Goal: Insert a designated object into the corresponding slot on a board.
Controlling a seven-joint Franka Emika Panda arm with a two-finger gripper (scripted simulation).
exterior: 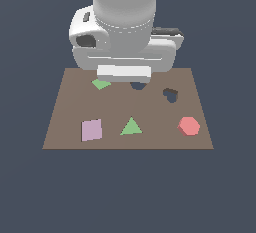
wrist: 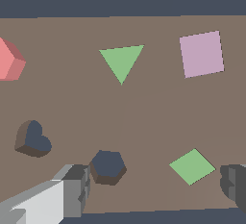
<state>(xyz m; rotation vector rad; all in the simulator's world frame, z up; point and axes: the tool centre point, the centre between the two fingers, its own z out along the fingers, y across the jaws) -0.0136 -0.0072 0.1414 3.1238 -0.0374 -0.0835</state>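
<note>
The salmon-red hexagonal block (exterior: 189, 126) (wrist: 9, 59) lies on the brown board (exterior: 65, 107) (wrist: 144, 117) near its front corner on the exterior view's right. The dark hexagon slot (exterior: 138, 85) (wrist: 108, 167) is at the back middle, partly hidden in the exterior view by the arm's hand (exterior: 123, 62). In the wrist view my gripper (wrist: 153, 189) is open and empty. It hovers over the board's back part, with one finger (wrist: 72, 192) beside the slot. The block is far from the fingers.
A dark heart-shaped hole (exterior: 170, 95) (wrist: 32, 139) lies between slot and block. A green triangle (exterior: 131, 126) (wrist: 121, 62), a pink square (exterior: 92, 129) (wrist: 202, 54) and a green diamond (exterior: 101, 83) (wrist: 192, 166) are flat on the board. Dark floor surrounds it.
</note>
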